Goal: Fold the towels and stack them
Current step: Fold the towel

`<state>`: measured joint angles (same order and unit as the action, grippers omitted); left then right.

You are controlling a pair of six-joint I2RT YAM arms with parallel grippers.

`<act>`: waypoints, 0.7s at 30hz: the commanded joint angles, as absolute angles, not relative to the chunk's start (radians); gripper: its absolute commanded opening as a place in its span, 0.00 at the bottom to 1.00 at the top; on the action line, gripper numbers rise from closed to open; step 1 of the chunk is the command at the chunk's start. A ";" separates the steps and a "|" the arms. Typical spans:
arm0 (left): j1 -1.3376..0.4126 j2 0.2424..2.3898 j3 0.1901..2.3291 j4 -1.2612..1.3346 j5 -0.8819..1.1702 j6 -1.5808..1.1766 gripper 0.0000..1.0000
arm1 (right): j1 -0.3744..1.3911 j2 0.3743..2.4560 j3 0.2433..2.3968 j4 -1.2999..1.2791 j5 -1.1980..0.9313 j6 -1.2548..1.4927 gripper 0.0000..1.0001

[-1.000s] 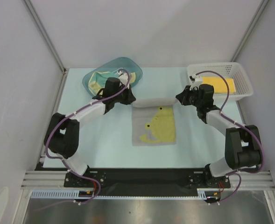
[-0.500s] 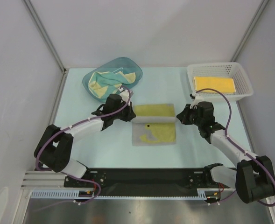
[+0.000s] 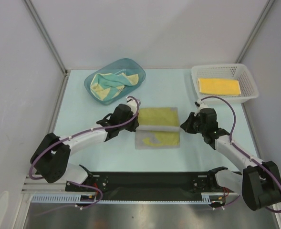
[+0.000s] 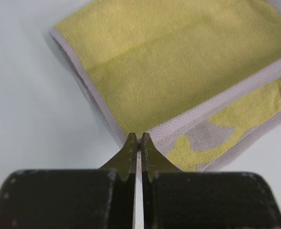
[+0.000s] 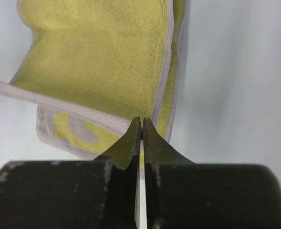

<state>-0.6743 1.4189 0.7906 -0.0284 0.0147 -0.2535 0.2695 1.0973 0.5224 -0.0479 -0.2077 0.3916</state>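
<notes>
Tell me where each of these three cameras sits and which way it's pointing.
Top external: above and behind the bases, looking down over the table, teal tub, white basket and half-folded towel; left arm and right arm show whole.
Left wrist: on the left arm, looking along its shut jaws at the towel's hemmed corner.
Right wrist: on the right arm, looking along its shut jaws at the towel's opposite side.
Shared: all three see that towel.
</notes>
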 commanded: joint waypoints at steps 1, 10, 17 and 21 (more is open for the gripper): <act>-0.699 1.368 0.740 -0.031 -0.077 -0.261 0.00 | 0.288 1.112 0.532 -0.078 -0.199 0.434 0.00; -0.724 1.367 0.644 0.001 -0.046 -0.299 0.07 | 0.321 1.115 0.476 -0.067 -0.180 0.456 0.00; -0.741 1.329 0.575 0.063 0.072 -0.339 0.25 | 0.321 1.109 0.480 -0.158 -0.124 0.469 0.24; -0.746 1.273 0.554 0.034 0.101 -0.385 0.41 | 0.319 1.068 0.508 -0.232 -0.101 0.489 0.39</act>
